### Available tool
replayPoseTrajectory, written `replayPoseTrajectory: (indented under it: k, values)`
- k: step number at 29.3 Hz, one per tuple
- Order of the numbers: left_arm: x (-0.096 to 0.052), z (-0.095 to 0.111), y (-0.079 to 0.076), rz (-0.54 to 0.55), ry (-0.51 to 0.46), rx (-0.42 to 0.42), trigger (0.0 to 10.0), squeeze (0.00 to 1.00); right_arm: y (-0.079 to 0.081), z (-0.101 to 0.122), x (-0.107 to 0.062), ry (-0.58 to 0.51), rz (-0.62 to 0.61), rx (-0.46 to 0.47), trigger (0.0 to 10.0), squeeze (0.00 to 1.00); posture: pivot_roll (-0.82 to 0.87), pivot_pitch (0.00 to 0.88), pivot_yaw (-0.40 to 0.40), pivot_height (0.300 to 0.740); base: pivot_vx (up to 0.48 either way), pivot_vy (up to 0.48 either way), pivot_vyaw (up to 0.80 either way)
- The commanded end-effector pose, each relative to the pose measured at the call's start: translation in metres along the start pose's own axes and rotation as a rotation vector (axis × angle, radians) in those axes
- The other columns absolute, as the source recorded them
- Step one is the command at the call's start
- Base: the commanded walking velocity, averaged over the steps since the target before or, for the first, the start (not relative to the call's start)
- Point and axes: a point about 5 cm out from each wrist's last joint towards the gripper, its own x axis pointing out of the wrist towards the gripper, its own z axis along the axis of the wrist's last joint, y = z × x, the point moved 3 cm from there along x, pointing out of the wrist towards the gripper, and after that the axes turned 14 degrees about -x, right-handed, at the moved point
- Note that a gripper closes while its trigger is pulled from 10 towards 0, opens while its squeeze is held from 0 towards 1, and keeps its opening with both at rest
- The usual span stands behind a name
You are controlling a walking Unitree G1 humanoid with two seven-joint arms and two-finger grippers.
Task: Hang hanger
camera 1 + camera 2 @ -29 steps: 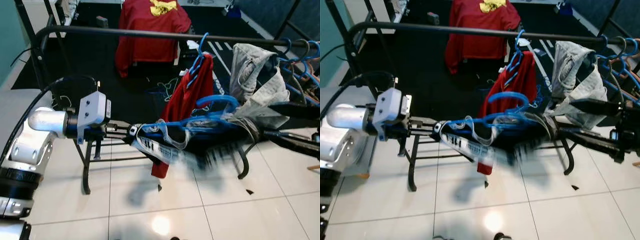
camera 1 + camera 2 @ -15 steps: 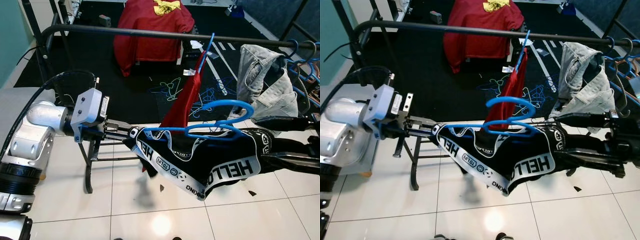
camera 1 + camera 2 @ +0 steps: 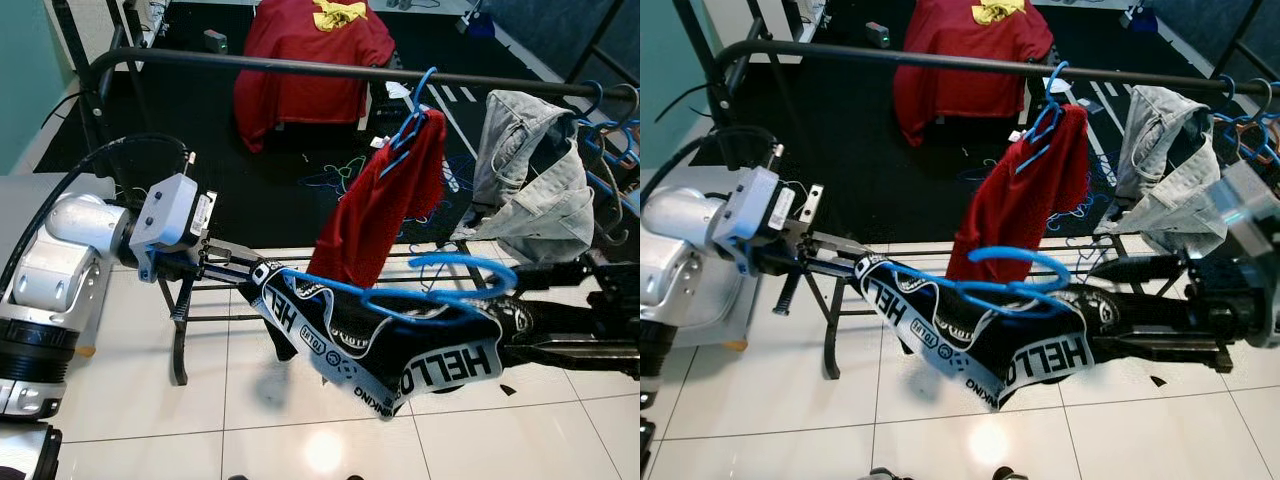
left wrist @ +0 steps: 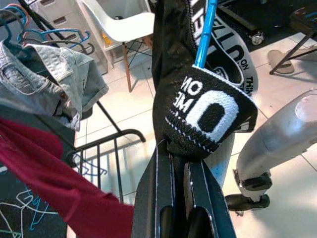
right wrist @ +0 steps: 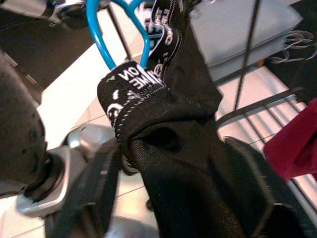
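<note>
While the left gripper pinches one end of the blue hanger with its black garment, the right gripper is open around the other end, below the rail.

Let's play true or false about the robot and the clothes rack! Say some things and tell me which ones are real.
1. The blue hanger with the black garment already hangs on the rail. False: it is held below the rail, between the two grippers.
2. The left gripper is shut on one end of the black garment. True.
3. A red shirt hangs from the rail on a blue hanger. True.
4. The black garment has white letters. True.
5. The denim piece lies on the floor. False: it hangs on the rail, on the right.
6. The right gripper holds nothing. True: the garment's other end is loose between its open fingers.
</note>
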Motion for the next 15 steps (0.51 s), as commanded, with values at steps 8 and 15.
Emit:
replayPoseTrajectory:
  k: [8, 15]
  values:
    - [0.025, 0.018, -0.006, -0.114, -0.064, 0.073, 10.0, 0.00, 0.015, 0.004, 0.026, 0.005, 0.197, -0.034, 0.0, 0.00, 0.03, 0.192, -0.056, 0.740, 0.000, 0.000, 0.00]
    - [0.029, 0.019, -0.003, -0.104, -0.072, 0.087, 10.0, 0.00, 0.015, 0.003, 0.031, -0.002, 0.215, -0.037, 0.0, 0.00, 0.03, 0.192, -0.055, 0.740, 0.000, 0.000, 0.00]
